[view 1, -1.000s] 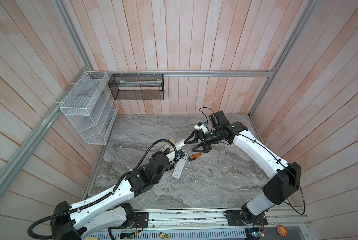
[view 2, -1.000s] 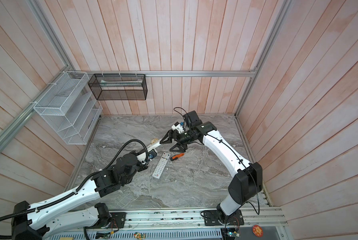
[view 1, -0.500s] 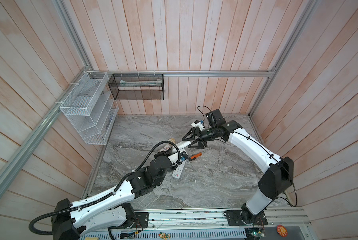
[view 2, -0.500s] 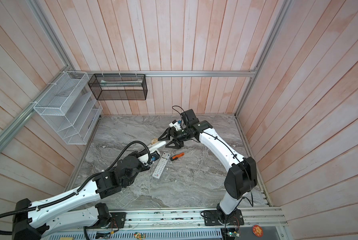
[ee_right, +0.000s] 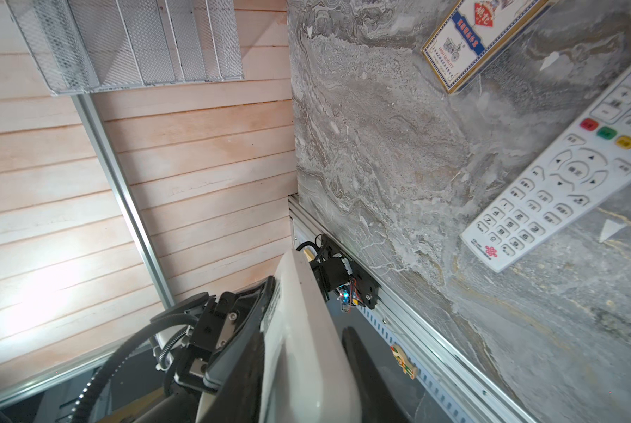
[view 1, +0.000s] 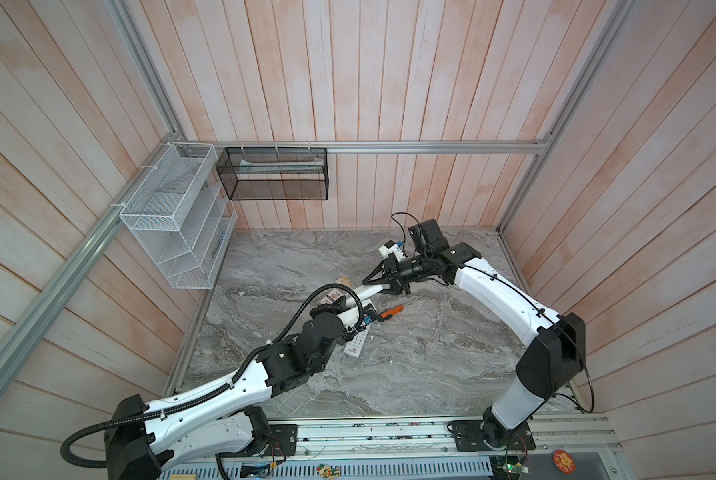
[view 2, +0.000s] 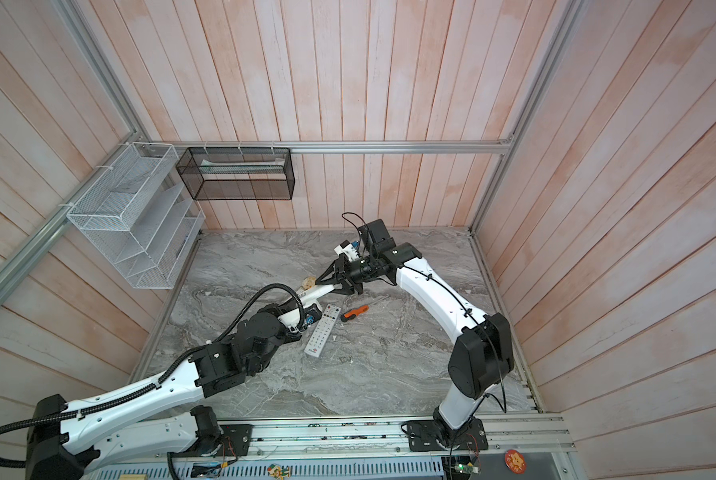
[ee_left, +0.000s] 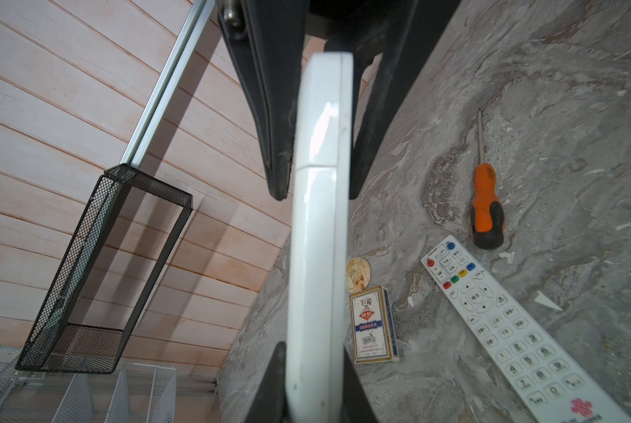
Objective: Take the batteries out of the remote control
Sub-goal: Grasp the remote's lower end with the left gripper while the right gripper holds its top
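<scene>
At opposite ends, left claw pinches and right claw is closing on the slim white plastic remote control edge-up in midair, probably bracing it for prying open.

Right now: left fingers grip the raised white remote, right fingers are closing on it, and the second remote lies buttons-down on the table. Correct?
No. The second remote lies buttons-up on the table, as the left wrist view shows clearly. The rest stands: the left fingers grip the raised remote and the right fingers are closing on it.
</scene>
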Robot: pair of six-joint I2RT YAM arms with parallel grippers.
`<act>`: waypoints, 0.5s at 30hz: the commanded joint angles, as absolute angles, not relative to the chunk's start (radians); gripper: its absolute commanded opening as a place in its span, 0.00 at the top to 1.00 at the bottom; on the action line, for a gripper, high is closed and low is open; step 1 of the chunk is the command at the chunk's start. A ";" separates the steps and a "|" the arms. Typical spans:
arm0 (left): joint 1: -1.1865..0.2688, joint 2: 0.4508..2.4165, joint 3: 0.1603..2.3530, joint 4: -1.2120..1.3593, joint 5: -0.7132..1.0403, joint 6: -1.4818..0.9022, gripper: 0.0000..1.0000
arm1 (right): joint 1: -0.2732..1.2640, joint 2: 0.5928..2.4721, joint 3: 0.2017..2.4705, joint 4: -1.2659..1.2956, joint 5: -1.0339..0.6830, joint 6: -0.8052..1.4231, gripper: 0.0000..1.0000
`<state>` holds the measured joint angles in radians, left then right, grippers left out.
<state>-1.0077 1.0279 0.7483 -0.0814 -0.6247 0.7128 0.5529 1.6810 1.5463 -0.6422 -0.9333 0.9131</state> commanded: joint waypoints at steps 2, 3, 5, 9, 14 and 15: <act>-1.016 1.037 0.749 -0.015 -0.653 0.692 1.00 | 0.560 1.639 1.494 -0.558 -0.965 0.960 0.74; -1.018 1.038 0.752 -0.013 -0.655 0.692 1.00 | 0.560 1.630 1.478 -0.532 -0.971 0.981 0.76; -1.017 1.038 0.755 -0.010 -0.655 0.693 0.95 | 0.561 1.612 1.444 -0.482 -0.977 1.019 0.80; -1.020 1.035 0.746 0.009 -0.652 0.695 0.70 | 0.560 1.586 1.404 -0.426 -0.982 1.059 0.88; -1.021 1.018 0.735 0.026 -0.647 0.682 0.41 | 0.551 1.569 1.381 -0.409 -0.970 1.052 0.92; -1.020 1.010 0.735 0.024 -0.642 0.672 0.34 | 0.546 1.564 1.369 -0.392 -0.969 1.058 0.93</act>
